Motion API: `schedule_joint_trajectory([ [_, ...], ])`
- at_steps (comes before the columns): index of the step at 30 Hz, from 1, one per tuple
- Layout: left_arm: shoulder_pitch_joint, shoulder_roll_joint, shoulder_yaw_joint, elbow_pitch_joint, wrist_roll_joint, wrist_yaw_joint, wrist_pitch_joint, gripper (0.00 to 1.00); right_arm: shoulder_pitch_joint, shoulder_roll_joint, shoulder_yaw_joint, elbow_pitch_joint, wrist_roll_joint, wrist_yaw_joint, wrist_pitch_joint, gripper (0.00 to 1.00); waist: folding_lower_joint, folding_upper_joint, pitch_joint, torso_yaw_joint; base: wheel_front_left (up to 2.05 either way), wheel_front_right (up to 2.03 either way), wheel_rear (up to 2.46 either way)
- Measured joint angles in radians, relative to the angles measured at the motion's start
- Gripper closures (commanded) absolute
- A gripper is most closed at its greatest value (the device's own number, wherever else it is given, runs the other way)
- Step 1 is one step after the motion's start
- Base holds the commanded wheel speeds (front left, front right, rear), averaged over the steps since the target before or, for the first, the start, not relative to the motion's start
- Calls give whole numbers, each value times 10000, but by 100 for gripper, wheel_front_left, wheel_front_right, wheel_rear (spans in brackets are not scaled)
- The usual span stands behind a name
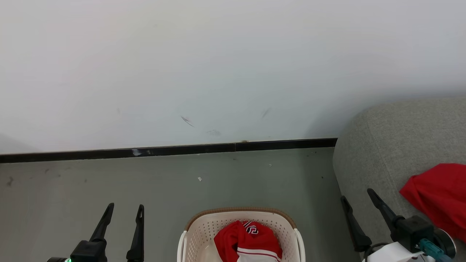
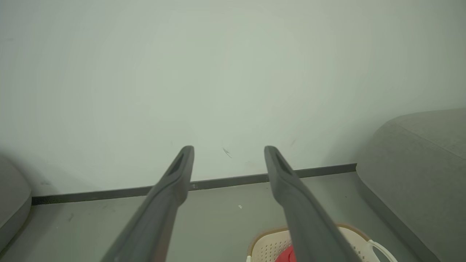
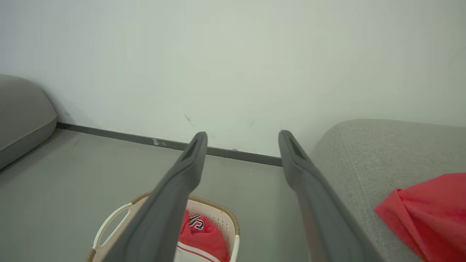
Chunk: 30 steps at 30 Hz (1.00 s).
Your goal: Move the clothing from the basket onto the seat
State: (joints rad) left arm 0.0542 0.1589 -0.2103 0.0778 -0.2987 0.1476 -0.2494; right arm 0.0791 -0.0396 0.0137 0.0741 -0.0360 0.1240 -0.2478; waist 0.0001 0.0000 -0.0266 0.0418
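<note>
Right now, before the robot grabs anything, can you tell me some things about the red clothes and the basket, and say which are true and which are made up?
1. A red garment lies in the laundry basket. True.
2. The sofa seat has nothing on it. False: a second red garment lies on it.
3. The left hand and the right hand are both open and empty. True.
4. The laundry basket stands on top of the sofa seat. False: it stands on the grey floor, beside the sofa seat.
</note>
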Motion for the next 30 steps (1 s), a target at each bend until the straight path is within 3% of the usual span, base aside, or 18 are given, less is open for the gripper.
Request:
schedule_joint_trajectory([
  [26,-17,86,52,27,29,-111,0,0,416,6,138,-656,372,0,0,0,-1,0,304,-190,0,0,0],
  [30,-88,174,-77,88,138,-286,0,0,414,8,155,-752,362,0,0,0,0,0,427,-209,0,0,0],
])
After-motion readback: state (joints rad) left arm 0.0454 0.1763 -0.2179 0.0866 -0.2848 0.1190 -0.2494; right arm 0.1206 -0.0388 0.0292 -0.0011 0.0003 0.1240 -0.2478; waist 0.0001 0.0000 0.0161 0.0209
